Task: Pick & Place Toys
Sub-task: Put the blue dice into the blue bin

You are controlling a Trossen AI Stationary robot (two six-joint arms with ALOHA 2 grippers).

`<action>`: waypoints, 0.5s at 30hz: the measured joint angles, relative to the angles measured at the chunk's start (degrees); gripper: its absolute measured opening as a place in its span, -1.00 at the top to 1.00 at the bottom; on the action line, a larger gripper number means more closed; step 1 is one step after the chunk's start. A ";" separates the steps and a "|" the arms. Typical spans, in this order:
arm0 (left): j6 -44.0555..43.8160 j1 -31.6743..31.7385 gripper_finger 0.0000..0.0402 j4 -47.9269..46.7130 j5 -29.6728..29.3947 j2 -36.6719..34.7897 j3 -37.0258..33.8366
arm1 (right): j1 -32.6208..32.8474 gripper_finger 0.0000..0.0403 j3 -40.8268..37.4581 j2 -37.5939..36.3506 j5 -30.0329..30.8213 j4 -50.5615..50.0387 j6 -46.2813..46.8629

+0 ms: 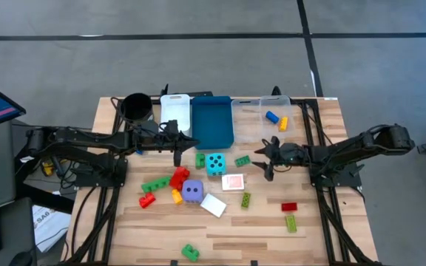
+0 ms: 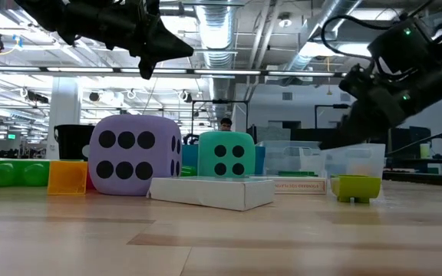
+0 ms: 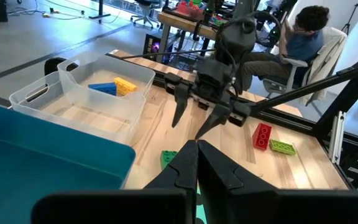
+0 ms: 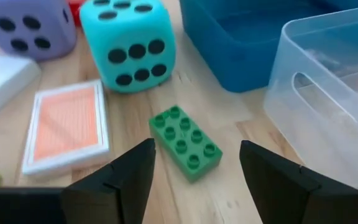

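Note:
My right gripper is open and low over the table. Its fingers stand just short of a green brick that lies flat on the wood with its studs up, and they touch nothing. The cyan die, the purple die and a flat orange-backed card sit on the table beyond that brick. My left gripper is shut and empty. It hangs above the table beside the blue bin's near edge.
A black cup, a white bin, the blue bin and a clear bin holding a blue and a yellow brick line the far edge. Red, green and yellow bricks and a white card box lie scattered toward the near edge. A person sits beyond the table.

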 joint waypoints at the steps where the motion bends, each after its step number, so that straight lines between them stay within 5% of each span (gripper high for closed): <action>1: 0.00 0.01 1.00 -0.02 0.00 0.00 0.00 | 0.00 -0.15 -0.22 0.00 -0.11 0.21 -0.97; 15: -4.07 -0.38 1.00 0.00 0.02 0.00 0.00 | -5.91 -0.15 -4.80 0.02 -13.81 8.48 -12.15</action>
